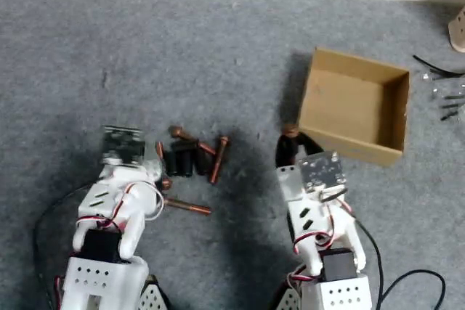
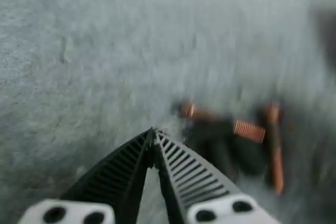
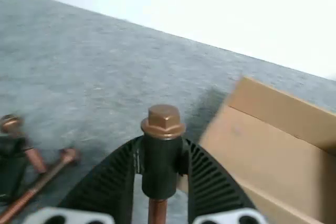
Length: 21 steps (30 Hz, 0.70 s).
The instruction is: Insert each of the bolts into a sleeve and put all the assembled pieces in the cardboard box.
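Observation:
My right gripper point(image 3: 161, 163) is shut on an assembled piece point(image 3: 162, 153), a copper bolt standing upright inside a black sleeve. In the high view that gripper point(image 1: 290, 147) sits just left of the cardboard box point(image 1: 356, 104), near its front corner. The box's wall point(image 3: 273, 145) rises close behind the held piece. My left gripper point(image 2: 154, 139) is shut with nothing in it, its tips pressed together above the grey mat. A cluster of copper bolts point(image 1: 218, 159) and black sleeves point(image 1: 182, 159) lies just right of the left arm; those bolts point(image 2: 274, 145) lie beyond the fingertips.
One loose bolt point(image 1: 187, 207) lies on the mat in front of the cluster. Black cables and small parts point(image 1: 443, 92) sit at the far right edge, past the box. A white wall borders the grey mat at the back.

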### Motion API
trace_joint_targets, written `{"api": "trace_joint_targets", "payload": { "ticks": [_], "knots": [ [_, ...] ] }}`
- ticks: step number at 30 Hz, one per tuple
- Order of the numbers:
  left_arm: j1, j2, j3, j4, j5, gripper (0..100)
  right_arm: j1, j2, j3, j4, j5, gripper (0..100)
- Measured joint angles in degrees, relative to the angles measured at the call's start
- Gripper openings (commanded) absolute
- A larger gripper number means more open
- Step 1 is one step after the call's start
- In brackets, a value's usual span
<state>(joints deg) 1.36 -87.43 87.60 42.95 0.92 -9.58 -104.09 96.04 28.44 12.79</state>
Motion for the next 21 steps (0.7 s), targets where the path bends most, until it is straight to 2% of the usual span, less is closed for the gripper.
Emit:
{"api": "trace_joint_targets", "payload": {
  "ticks": [1,5,13,17,21],
  "knots": [
    [0.18,0.0,0.0,1.05,-1.76,1,1.58,0.0,0.0,0.0,0.0,0.5],
    [0.0,0.09,-0.26,2.37,-1.05,1,6.95,0.0,0.0,0.0,-0.44,0.5],
    [0.0,0.09,-0.26,2.46,-1.05,1,7.03,1.05,0.0,-3.96,-2.29,0.5],
    [0.0,0.09,-0.26,2.46,-1.05,1,7.3,10.64,-1.41,-7.03,-4.48,0.5],
    [0.0,0.09,-0.26,2.46,-1.05,1,7.56,27.6,-11.6,-10.9,-9.23,0.5]
  ]
}}
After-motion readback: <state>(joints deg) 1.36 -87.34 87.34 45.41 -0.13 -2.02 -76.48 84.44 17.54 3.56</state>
